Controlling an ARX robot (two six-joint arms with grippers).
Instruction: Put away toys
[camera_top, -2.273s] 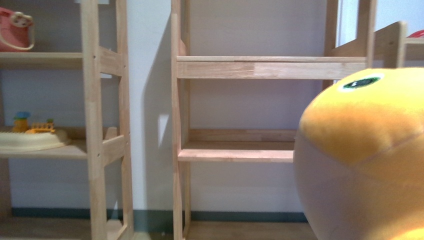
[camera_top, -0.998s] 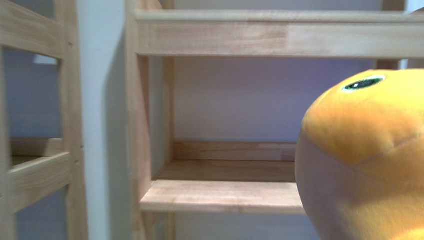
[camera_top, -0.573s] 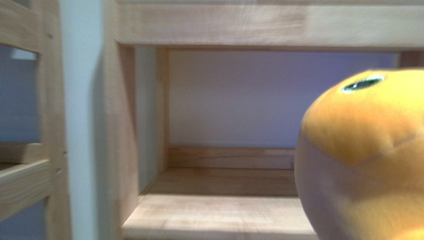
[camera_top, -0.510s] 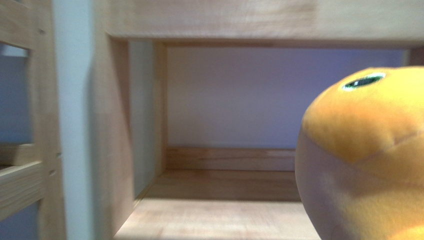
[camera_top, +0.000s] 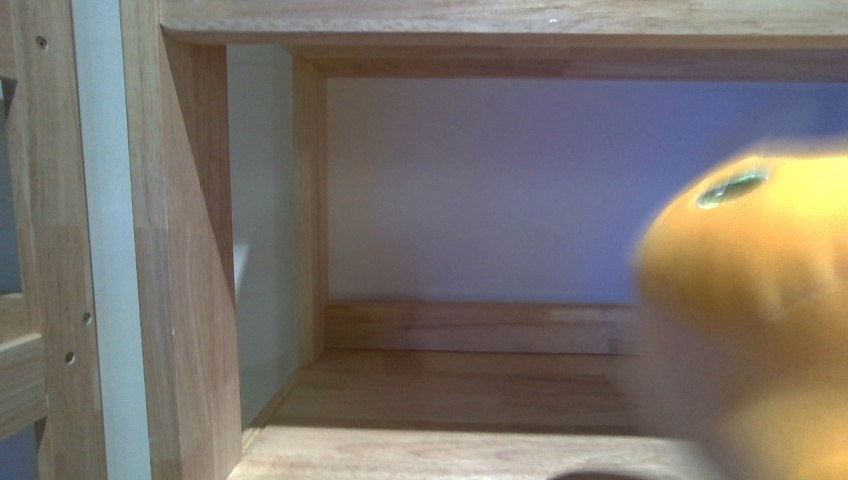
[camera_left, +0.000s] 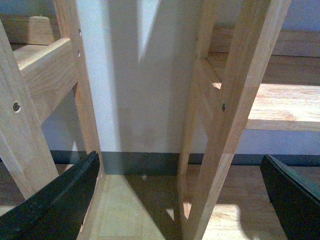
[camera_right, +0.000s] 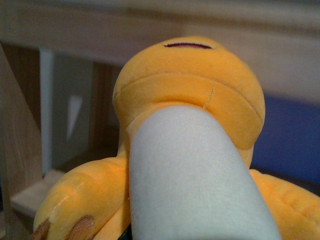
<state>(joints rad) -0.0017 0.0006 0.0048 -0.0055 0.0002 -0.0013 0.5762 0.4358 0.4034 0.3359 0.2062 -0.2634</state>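
- Front view: you see the plush animal (camera_top: 760, 300) filling the side nearest your right arm. It is motion-blurred, orange-yellow, with one small dark glossy eye (camera_top: 732, 187) near its top.
- Beyond the plush lies the open bay of a wooden shelf unit. The lower board (camera_top: 450, 390) is below and past the toy, the upper board (camera_top: 500, 18) is above it, and a pale wall (camera_top: 480, 190) is at the back. The toy hangs clear of the lower board, not resting on it. A thick wooden upright (camera_top: 185, 300) frames the bay on your left arm's side.
- Left wrist view: your left gripper (camera_left: 180, 155) has its two dark fingers (camera_left: 60, 205) spread wide with nothing between them. Past the fingers stands a slanted shelf post (camera_left: 240, 100), with a shelf plank (camera_left: 280, 107) joined to it. The wood floor (camera_left: 145, 210) and a dark baseboard (camera_left: 145, 162) lie between the posts.
- Right wrist view: the plush sits right up against this wrist and fills most of the picture. Its cream-white underside (camera_right: 195, 175) is nearest (soft and out of focus), and the orange head is beyond that. A thin dark-red stitched line (camera_right: 188, 45) crosses the top of the head. One orange paw with brownish-pink pads (camera_right: 80, 229) juts out at the picture's edge.
- The toy hides your right gripper's fingers, so you cannot tell how they are set.
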